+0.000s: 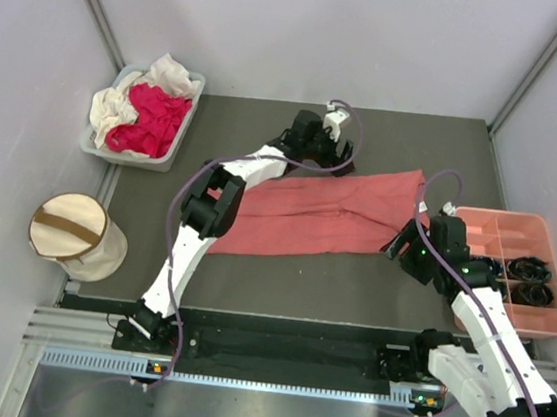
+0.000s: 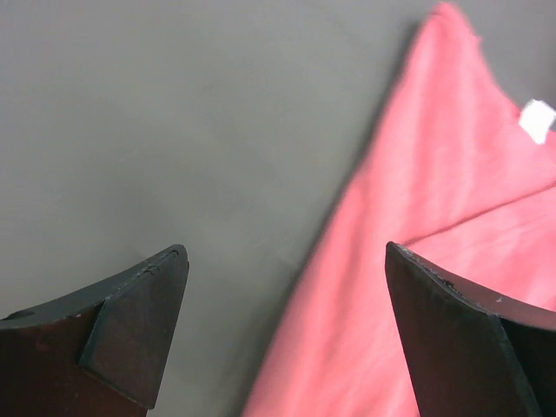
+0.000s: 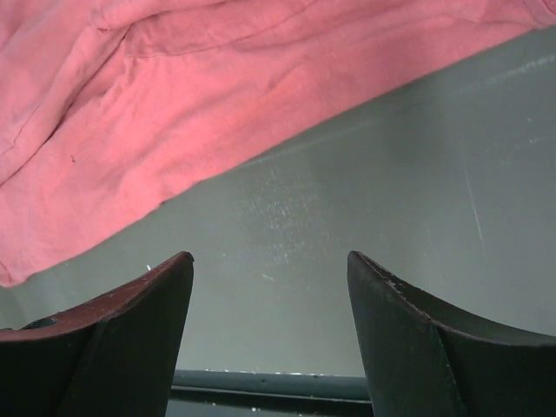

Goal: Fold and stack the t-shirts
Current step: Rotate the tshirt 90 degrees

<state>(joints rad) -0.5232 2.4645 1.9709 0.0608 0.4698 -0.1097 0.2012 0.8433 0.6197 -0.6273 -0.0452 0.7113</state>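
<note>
Shirt in salmon pink [image 1: 328, 214] lies stretched as a long band across the dark table [image 1: 350, 287], between your 2 grippers. Your left gripper [image 1: 340, 163] hangs at the band's far edge with its jaws wide apart and nothing in them. In its wrist view [image 2: 287, 252], the cloth [image 2: 434, 261] edge runs diagonally under the right-hand finger [image 2: 469, 339], with bare table [image 2: 174, 130] under the other. A small white label [image 2: 537, 120] sits ahead and to the right of the tips.

Your right gripper [image 1: 400, 245] is beside the band's right end, jaws parted and empty. From its wrist view [image 3: 269, 256], the cloth [image 3: 217, 113] hem crosses just ahead of the fingertips, with bare table [image 3: 391, 200] below and between them.

A pink compartment tray [image 1: 482, 237] sits close behind that gripper's arm, so room is tight there. Well to the left of your left gripper, a grey bin [image 1: 194, 88] holds a magenta-red shirt [image 1: 153, 119] and a cream shirt [image 1: 114, 104]. A round fabric basket [image 1: 74, 236] stands off the table's left edge.
</note>
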